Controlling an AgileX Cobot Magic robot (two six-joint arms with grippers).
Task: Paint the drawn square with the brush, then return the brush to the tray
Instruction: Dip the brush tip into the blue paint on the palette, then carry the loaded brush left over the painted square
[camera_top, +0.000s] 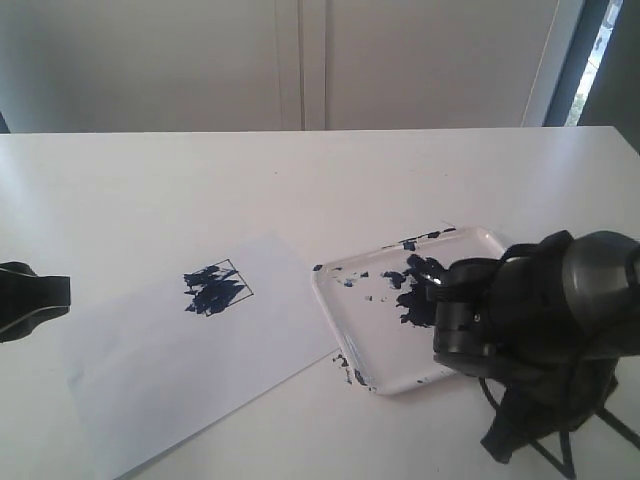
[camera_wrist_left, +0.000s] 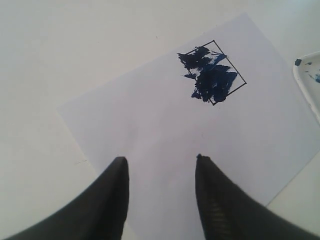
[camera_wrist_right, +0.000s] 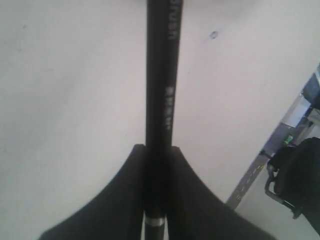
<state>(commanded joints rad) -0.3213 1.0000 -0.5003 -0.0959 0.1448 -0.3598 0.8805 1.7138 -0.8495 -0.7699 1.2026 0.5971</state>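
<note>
The drawn square (camera_top: 215, 288) sits tilted on a white paper sheet (camera_top: 160, 370), partly filled with ragged dark-blue strokes; the left wrist view shows the square (camera_wrist_left: 212, 72) too. The tray (camera_top: 335, 320) lies right of the paper, holding a dark paint puddle and splatters. My right gripper (camera_wrist_right: 159, 147) is shut on the brush (camera_wrist_right: 162, 75), gripping its black handle. The right arm (camera_top: 530, 320) hangs over the tray's right part and hides the brush in the exterior view. My left gripper (camera_wrist_left: 160, 160) is open over the paper, short of the square, with nothing between its fingers.
The paper and tray rest on a white table (camera_top: 150, 190). A corner of the tray rim (camera_wrist_left: 305, 80) shows beside the paper in the left wrist view. The left arm (camera_top: 30, 298) shows at the table's left edge. A wall and window frame stand behind.
</note>
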